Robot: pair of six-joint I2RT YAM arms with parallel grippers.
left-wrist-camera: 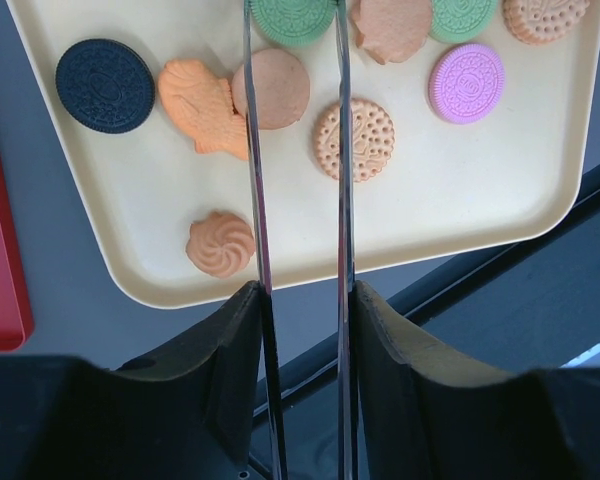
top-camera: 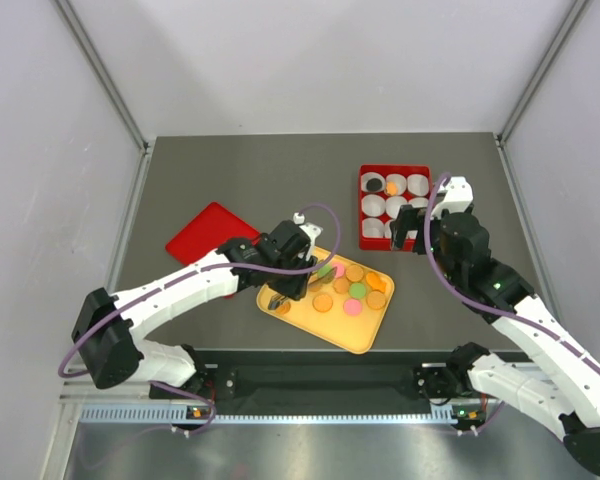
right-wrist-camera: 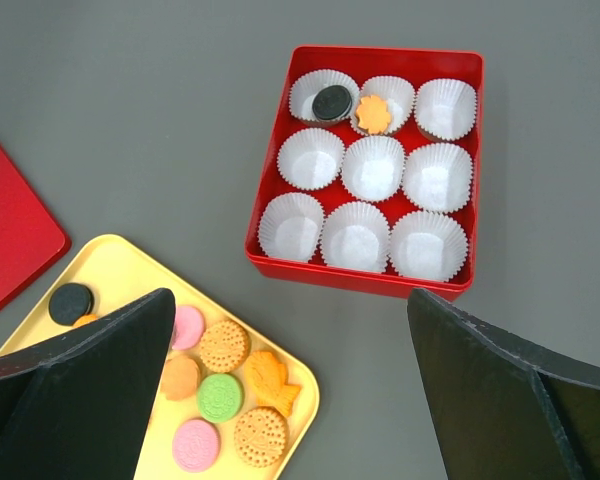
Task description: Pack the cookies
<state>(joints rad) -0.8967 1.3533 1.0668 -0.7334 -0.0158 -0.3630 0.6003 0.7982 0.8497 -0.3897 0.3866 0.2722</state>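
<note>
Left gripper (left-wrist-camera: 292, 15) over tray (left-wrist-camera: 430, 200); nine cups (right-wrist-camera: 373, 168), two cookies (right-wrist-camera: 332, 102)

**Tray crowded, box mostly free**

L pincer (top-camera: 278, 296) low over yellow tray (left-wrist-camera: 130, 270); cookies (left-wrist-camera: 466, 82) packed tight, some touching, slim gaps. Inside red box (right-wrist-camera: 360, 275): 7 paper cups (right-wrist-camera: 372, 168) open from above, 2 back ones taken. R pincer (top-camera: 408, 232) wide, above box's near-left corner. Bare worktop (top-camera: 280, 180) btwn tray & box; red lid (top-camera: 205, 235) flat left of tray.
</note>
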